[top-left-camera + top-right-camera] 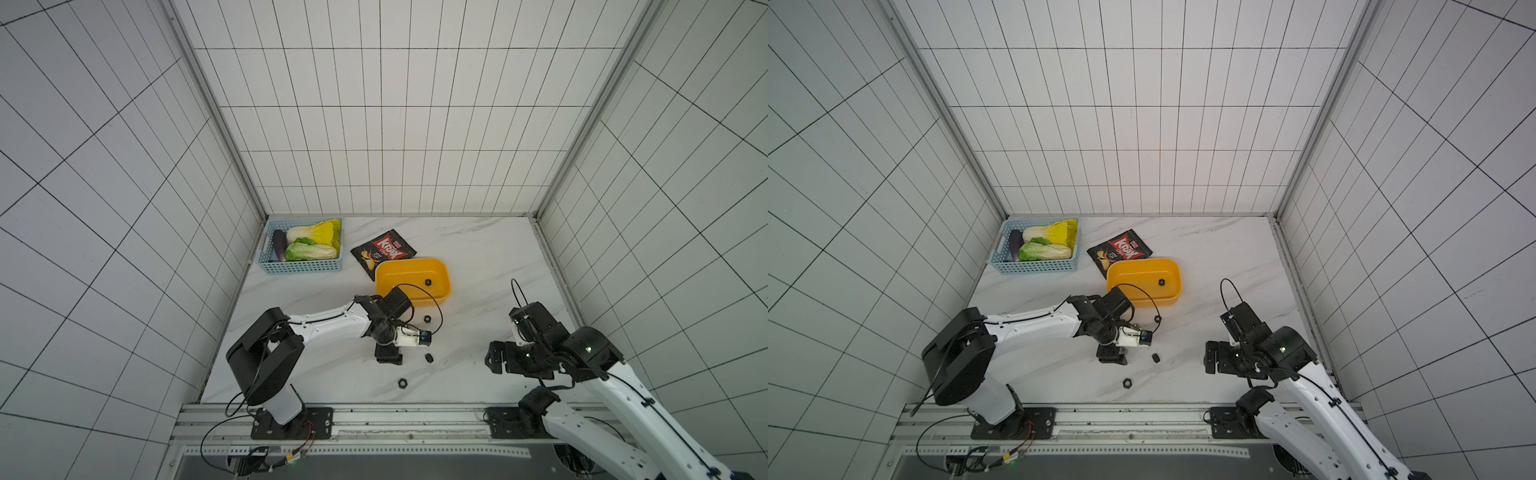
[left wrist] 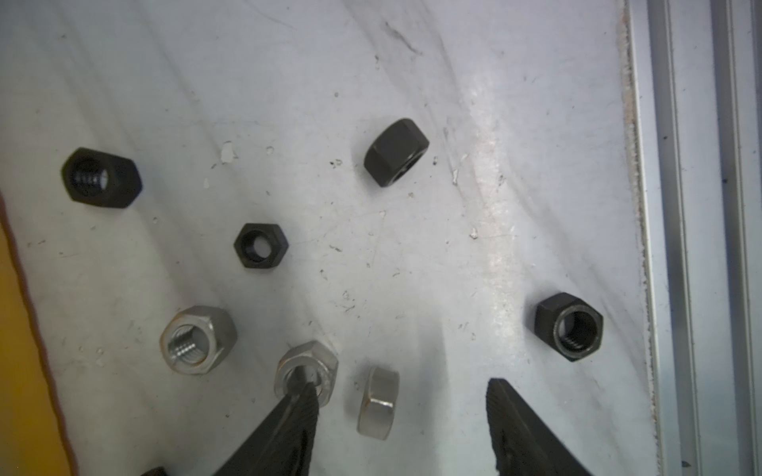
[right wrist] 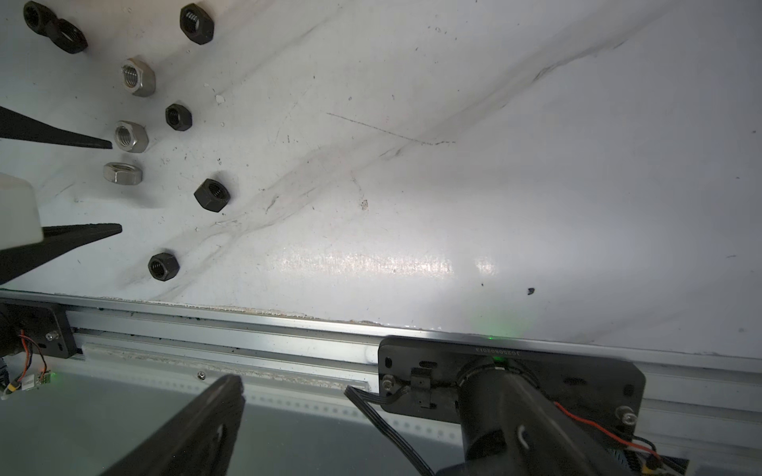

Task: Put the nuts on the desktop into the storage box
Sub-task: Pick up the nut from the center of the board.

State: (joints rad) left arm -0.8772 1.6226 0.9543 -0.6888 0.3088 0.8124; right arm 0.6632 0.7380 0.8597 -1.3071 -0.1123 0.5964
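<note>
Several nuts lie on the white desktop [image 2: 453, 247]: black ones [image 2: 261, 246] [image 2: 396, 151] and three silver ones. My left gripper [image 2: 400, 387] is open, low over the desktop, with a silver nut standing on edge [image 2: 377, 402] between its jaws, touching neither. One fingertip [image 2: 303, 397] overlaps a flat silver nut [image 2: 325, 362]. The right wrist view shows the same nut [image 3: 123, 173] between those fingers. The yellow storage box [image 1: 446, 291] holds one black nut [image 1: 428, 282]. My right gripper [image 1: 496, 357] hangs open and empty, to the right.
A light blue basket [image 1: 270, 266] of vegetables sits at the back left. A black chip bag [image 1: 382, 253] lies behind the storage box. A metal rail [image 1: 374, 415] borders the desktop's front edge. More black nuts [image 1: 402, 382] [image 1: 427, 319] lie around the left gripper.
</note>
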